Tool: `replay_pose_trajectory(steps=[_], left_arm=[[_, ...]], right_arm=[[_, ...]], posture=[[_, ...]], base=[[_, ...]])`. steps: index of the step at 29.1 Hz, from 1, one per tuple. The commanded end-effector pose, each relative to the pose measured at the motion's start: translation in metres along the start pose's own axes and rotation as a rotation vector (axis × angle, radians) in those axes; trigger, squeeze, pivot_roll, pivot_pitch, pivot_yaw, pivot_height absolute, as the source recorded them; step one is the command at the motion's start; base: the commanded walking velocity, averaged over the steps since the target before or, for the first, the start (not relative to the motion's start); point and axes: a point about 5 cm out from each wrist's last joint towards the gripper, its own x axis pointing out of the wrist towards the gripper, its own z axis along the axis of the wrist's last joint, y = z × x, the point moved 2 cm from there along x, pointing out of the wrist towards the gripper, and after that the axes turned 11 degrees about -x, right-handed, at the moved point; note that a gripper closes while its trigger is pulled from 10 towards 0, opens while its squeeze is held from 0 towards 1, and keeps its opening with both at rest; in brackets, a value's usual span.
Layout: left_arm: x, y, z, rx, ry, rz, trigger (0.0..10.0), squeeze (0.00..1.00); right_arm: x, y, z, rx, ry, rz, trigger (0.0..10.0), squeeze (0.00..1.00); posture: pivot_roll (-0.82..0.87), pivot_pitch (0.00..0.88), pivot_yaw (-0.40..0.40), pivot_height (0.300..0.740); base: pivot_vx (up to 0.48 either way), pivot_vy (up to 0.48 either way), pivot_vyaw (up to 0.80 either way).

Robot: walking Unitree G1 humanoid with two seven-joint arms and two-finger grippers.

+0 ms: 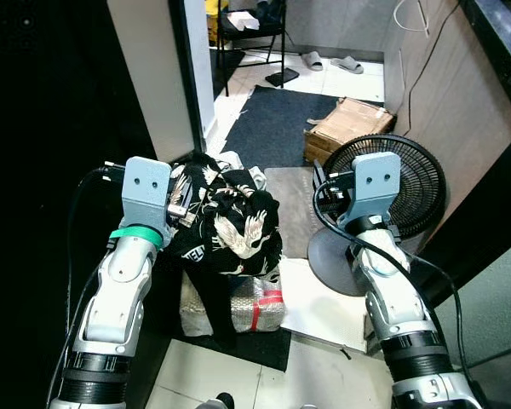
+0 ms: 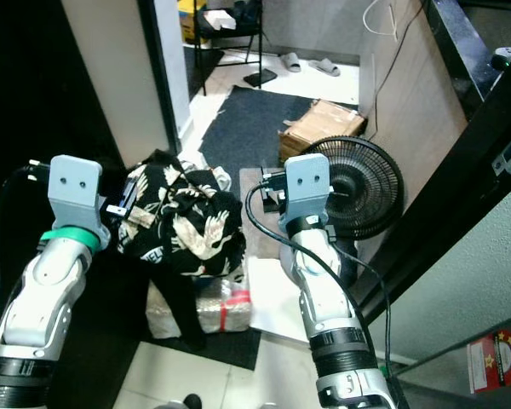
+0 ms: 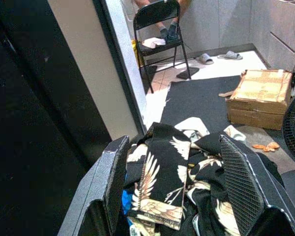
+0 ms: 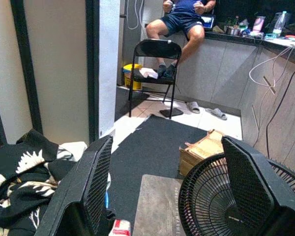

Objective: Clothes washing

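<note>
A heap of black clothes printed with white cranes (image 1: 230,223) lies on a plastic-wrapped bundle (image 1: 257,308) on the floor by the door frame. My left gripper (image 3: 172,142) is open right over the heap. In the left wrist view its fingers (image 3: 113,182) stand on either side of a folded strip of the printed cloth (image 3: 162,187), with nothing clamped. My right gripper (image 4: 167,142) is open and holds nothing. It hovers to the right of the heap, above the black floor fan (image 1: 409,183). The clothes (image 4: 19,182) show beside its left finger.
A cardboard box (image 1: 349,123) sits on a dark mat (image 1: 277,119) beyond the fan. A white board (image 1: 319,307) lies on the floor by the bundle. A wall and door frame (image 1: 162,77) stand close on the left. Farther off are a folding chair (image 4: 155,64) and a seated person (image 4: 182,19).
</note>
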Motion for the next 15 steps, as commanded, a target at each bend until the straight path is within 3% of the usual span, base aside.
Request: replay_pose_trajectory(steps=[1, 11, 15], left_arm=[[-0.0005, 0.0006, -0.0052, -0.001, 0.015, 0.005, 10.0, 0.00], [-0.0011, 0.0017, -0.0080, 0.011, 0.029, 0.017, 10.0, 0.00], [-0.0010, 0.0018, -0.0083, 0.011, 0.031, 0.019, 10.0, 0.00]], right_arm=[[-0.0008, 0.0002, -0.0032, -0.001, 0.012, 0.005, 10.0, 0.00], [-0.0002, 0.0007, -0.0049, -0.035, 0.025, 0.005, 10.0, 0.00], [-0.0002, 0.0015, -0.0063, -0.055, 0.029, 0.007, 10.0, 0.00]], posture=[[0.02, 0.000, 0.043, 0.740], [0.02, 0.005, 0.040, 0.740], [0.02, 0.008, 0.040, 0.740]], base=[[0.000, 0.000, 0.00], [0.000, 0.000, 0.00], [0.000, 0.000, 0.75]])
